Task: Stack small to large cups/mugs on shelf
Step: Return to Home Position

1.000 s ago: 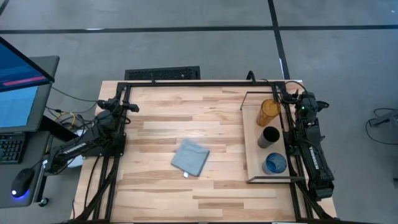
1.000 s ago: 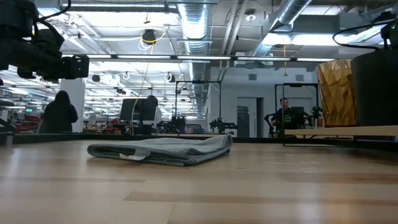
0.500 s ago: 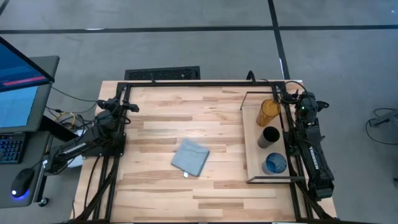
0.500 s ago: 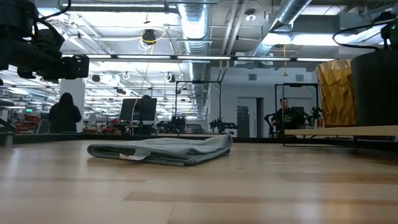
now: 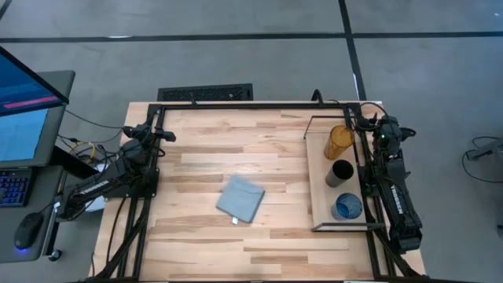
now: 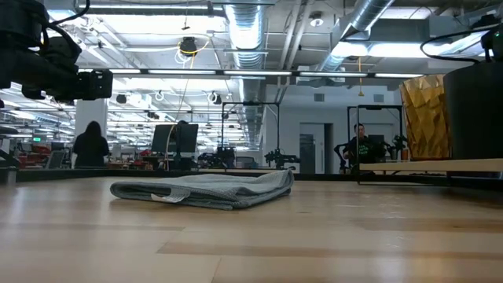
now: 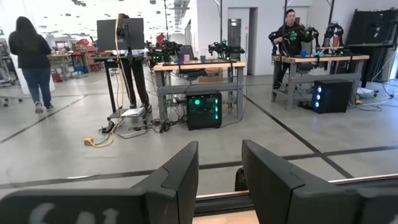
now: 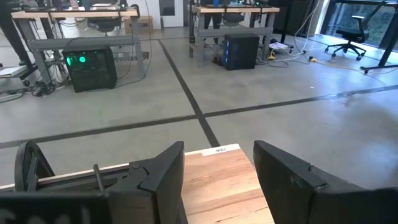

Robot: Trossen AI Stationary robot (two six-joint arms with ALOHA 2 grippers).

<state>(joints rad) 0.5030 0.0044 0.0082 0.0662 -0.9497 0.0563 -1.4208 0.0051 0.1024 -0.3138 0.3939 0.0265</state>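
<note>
Three cups stand upright in a row on the light wood shelf [image 5: 321, 196] at the table's right side: the amber tumbler [image 5: 339, 141] farthest, the black cup [image 5: 340, 173] in the middle, the short blue cup [image 5: 347, 207] nearest. In the low view the amber tumbler [image 6: 425, 116] and black cup [image 6: 472, 112] show at the right. My left gripper [image 5: 161, 135] rests at the table's far left, open [image 7: 219, 171] and empty. My right gripper [image 5: 376, 124] rests beyond the shelf's far right, open [image 8: 219, 171] and empty.
A grey-blue folded cloth [image 5: 240, 199] lies flat at the table's middle; it also shows in the low view [image 6: 206, 189]. The shelf's thin black wire frame [image 5: 308, 126] runs around the cups. People stand in the room beyond the table.
Neither arm nor any cup has moved. A person in the room behind has walked a little to the right in the low view.
</note>
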